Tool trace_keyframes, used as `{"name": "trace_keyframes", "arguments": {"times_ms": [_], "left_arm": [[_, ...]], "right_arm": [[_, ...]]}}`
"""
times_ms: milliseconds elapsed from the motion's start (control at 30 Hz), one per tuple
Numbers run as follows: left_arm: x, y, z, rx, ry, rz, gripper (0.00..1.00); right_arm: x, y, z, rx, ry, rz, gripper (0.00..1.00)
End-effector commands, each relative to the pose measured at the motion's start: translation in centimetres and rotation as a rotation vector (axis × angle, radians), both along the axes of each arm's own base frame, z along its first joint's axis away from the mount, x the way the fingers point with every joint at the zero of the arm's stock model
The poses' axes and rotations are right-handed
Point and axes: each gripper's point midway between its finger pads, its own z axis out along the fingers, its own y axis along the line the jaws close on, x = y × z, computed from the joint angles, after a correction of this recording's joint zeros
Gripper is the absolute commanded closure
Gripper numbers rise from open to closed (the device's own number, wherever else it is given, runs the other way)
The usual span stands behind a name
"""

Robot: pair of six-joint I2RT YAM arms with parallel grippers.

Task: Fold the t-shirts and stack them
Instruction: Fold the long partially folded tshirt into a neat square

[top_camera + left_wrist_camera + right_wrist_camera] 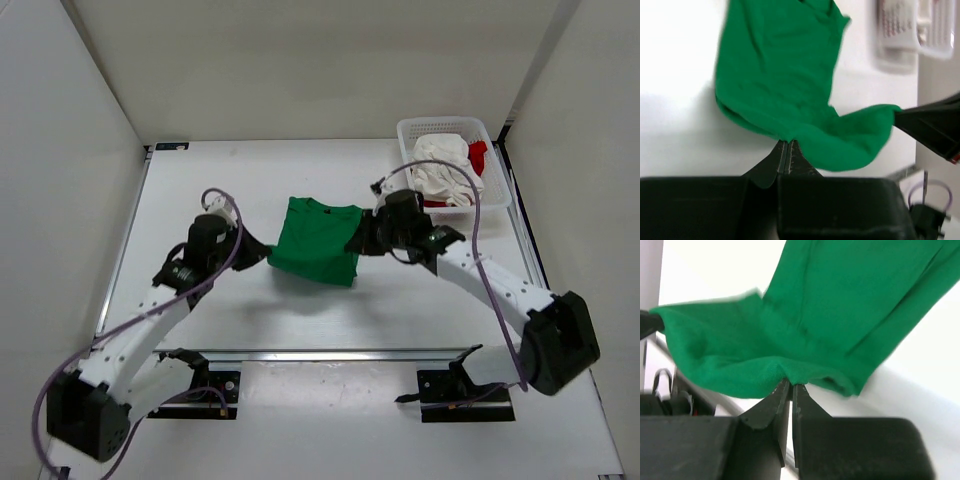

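Note:
The green t-shirt [318, 238] lies mid-table, its near end raised off the surface and hanging from both grippers. My left gripper [268, 256] is shut on the shirt's near left corner; in the left wrist view the green t-shirt [780, 75] bunches at the closed tips of the left gripper [786, 143]. My right gripper [356, 243] is shut on the near right corner, and the right wrist view shows the right gripper [790, 384] pinching a fold of the green t-shirt [840, 315]. A white t-shirt [440, 166] and a red t-shirt [478, 153] sit crumpled in the basket.
The white mesh basket [500, 190] stands at the back right corner, close behind my right arm; the basket [915, 25] also shows in the left wrist view. White walls enclose the table on three sides. A metal rail [320, 353] runs along the near edge.

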Motion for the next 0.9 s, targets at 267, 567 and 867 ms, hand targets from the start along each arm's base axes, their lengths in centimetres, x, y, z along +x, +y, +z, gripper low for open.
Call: {"name": "trace_keyframes", "arguments": {"times_ms": [267,567,867], "left_arm": [[19.0,-2.3,-1.7,0.109,0.038,0.065,1.0],[25.5,-3.5,-6.3,0.07,0.131,0.127,0.68],[19.1,-7.0,-3.1,0.017,0.001,0.03,0.62]], "right_arm": [[15.0,-5.7,-1.8,-0.009,0.052,-0.152,1.0],[20.7,-7.2,-4.9,-0.048,0.125,-0.209,0.81],[17.2,-4.4,-2.6,-0.132,-0.023,-0.247,0.6]]}}
